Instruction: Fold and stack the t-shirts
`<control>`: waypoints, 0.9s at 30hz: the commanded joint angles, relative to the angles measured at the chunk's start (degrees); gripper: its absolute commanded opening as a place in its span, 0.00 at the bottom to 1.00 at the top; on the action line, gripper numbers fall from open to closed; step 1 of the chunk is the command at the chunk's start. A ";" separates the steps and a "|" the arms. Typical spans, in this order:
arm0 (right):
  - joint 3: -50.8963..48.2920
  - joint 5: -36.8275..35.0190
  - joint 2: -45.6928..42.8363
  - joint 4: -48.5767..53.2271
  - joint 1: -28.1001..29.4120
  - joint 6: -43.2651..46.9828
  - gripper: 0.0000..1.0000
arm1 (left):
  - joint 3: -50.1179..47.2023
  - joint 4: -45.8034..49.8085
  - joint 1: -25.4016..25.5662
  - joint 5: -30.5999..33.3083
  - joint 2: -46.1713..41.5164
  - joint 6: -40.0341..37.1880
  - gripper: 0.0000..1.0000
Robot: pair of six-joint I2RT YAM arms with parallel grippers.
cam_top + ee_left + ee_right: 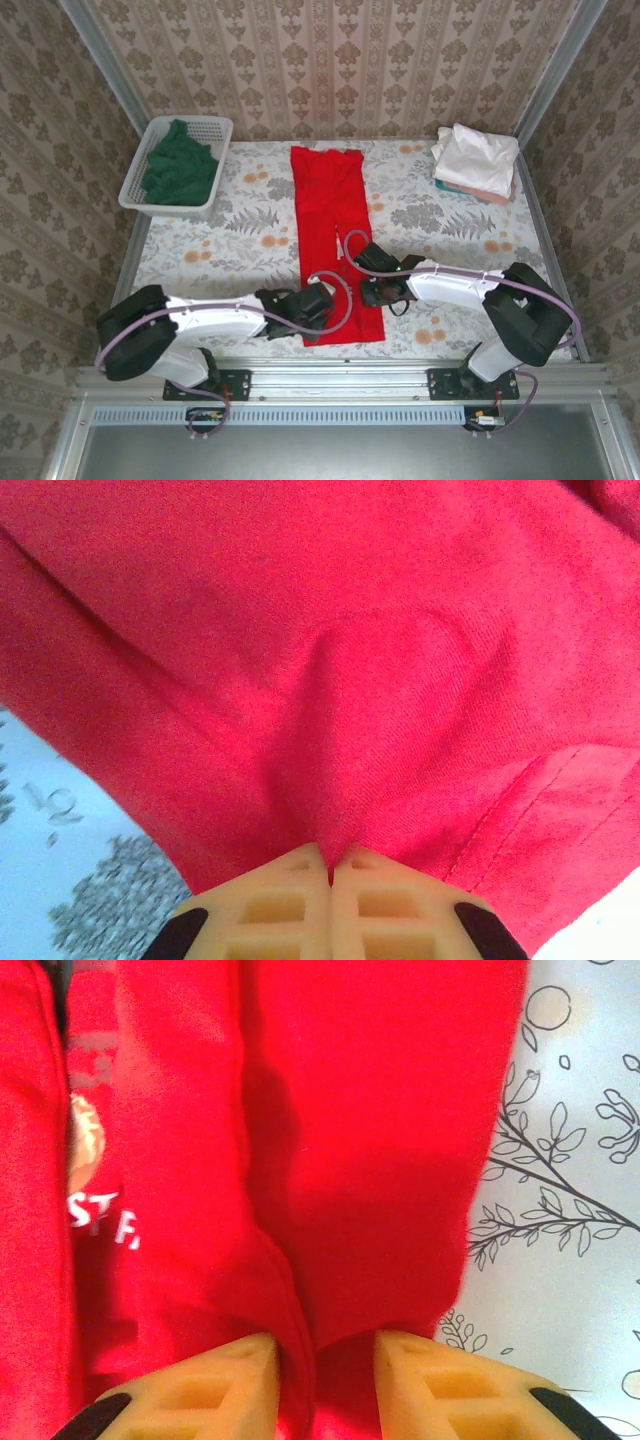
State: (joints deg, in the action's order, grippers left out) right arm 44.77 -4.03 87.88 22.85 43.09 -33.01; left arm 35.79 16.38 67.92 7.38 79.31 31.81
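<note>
The bright red t-shirt lies as a long narrow strip down the middle of the table. My left gripper is at the strip's near left edge. In the left wrist view it is shut, with a pinch of the red t-shirt puckering up from between its tips. My right gripper is at the strip's right edge. Its jaws stand apart around a fold of the red t-shirt. White lettering shows on the left of that view.
A white mesh basket at the back left holds the dark green t-shirt. A stack of folded white and pastel t-shirts sits at the back right. The floral tablecloth is bare on both sides of the red strip.
</note>
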 commanded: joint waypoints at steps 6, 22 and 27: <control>0.66 -0.11 1.84 1.06 -0.49 0.50 0.33 | -4.18 3.67 0.41 2.30 -9.58 2.90 0.17; 2.89 1.68 0.94 0.88 1.76 0.12 0.34 | -8.27 -1.11 0.28 -0.57 -12.44 4.44 0.44; 2.88 1.78 3.08 0.14 1.97 -0.16 0.34 | -8.79 -1.04 0.28 -0.89 -11.32 4.56 0.18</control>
State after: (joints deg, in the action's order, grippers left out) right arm 46.37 -2.92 89.56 22.81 44.69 -33.04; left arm 27.77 15.88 67.90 6.87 67.66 36.01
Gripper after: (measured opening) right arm 0.337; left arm 0.208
